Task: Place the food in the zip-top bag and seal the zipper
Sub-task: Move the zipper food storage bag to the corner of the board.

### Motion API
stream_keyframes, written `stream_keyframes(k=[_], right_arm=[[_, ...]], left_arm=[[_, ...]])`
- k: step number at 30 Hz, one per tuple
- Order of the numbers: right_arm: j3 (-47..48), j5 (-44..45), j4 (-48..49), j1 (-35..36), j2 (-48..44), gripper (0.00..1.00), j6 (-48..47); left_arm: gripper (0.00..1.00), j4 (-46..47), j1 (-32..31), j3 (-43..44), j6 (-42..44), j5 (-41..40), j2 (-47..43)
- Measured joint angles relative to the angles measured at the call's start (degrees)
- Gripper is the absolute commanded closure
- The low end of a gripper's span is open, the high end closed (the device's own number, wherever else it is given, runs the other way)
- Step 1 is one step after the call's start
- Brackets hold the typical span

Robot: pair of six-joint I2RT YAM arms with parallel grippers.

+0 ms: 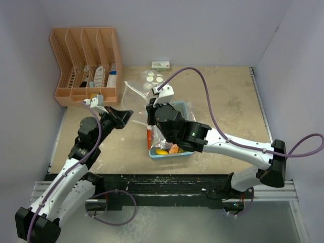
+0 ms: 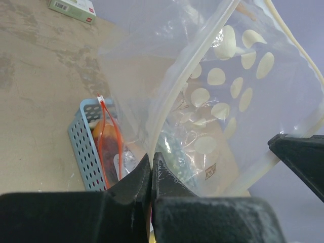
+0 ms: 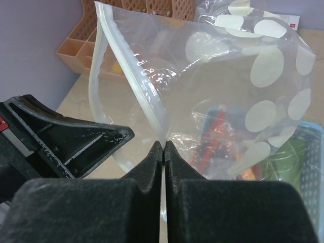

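Left claw (image 2: 152, 161), right claw (image 3: 164, 148): 2 clamped on 1 bag (image 2: 238, 116) | 1 basket (image 2: 80, 147)

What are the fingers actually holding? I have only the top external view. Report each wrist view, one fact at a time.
Observer: The left gripper is shut on one zipper strip of the bag.
Operator: Now the right.
Observer: The right gripper is shut on the opposite strip, so the mouth stands open between them.
Operator: Check inside the bag.
Observer: It looks empty; a red piece shows through the clear wall, seemingly behind it, by the blue basket.
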Motion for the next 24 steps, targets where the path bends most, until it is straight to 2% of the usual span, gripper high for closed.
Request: stream_keyframes(k=[4, 6, 10, 11, 13, 16, 20, 24], right_arm=[[-0.96, -0.31, -0.04, 0.0, 0.66, 1.0, 0.57], [-1.95, -0.33, -0.28, 0.0, 0.63, 0.82, 0.81], [-2.93, -0.26, -1.86, 0.0, 0.55, 0.34, 1.66], [-2.95, -0.07, -2.43, 0.0, 0.46, 0.27, 1.92], [-3.43, 0.66, -3.78, 0.02, -0.31, 0.23, 2.27], [-6.23, 2.27, -6.19, -0.42, -3.5, 0.23, 2.93], [-10.25, 3.06, -8.94, -3.96, -8.74, 0.23, 3.87], [-10.95, 2.56, -9.64, -7.26, -8.74, 0.23, 4.42]], left_arm=[[1.0, -1.22, 0.0, 0.26, 0.94, -1.22, 0.2], [1.0, -3.13, 0.0, 1.29, 2.19, -2.67, 0.04], [1.0, -7.04, 0.0, 3.08, 3.87, -6.32, -1.05], [1.0, -9.33, 0.0, 4.24, 4.42, -8.44, -1.6], [1.0, -13.03, 0.0, 6.49, 5.66, -11.82, -2.47], [1.0, -18.88, 0.0, 10.93, 8.04, -16.76, -3.54], [1.0, -25.49, 0.0, 16.61, 11.63, -22.67, -5.35], [1.0, -28.74, 0.0, 18.99, 14.47, -26.8, -7.91]])
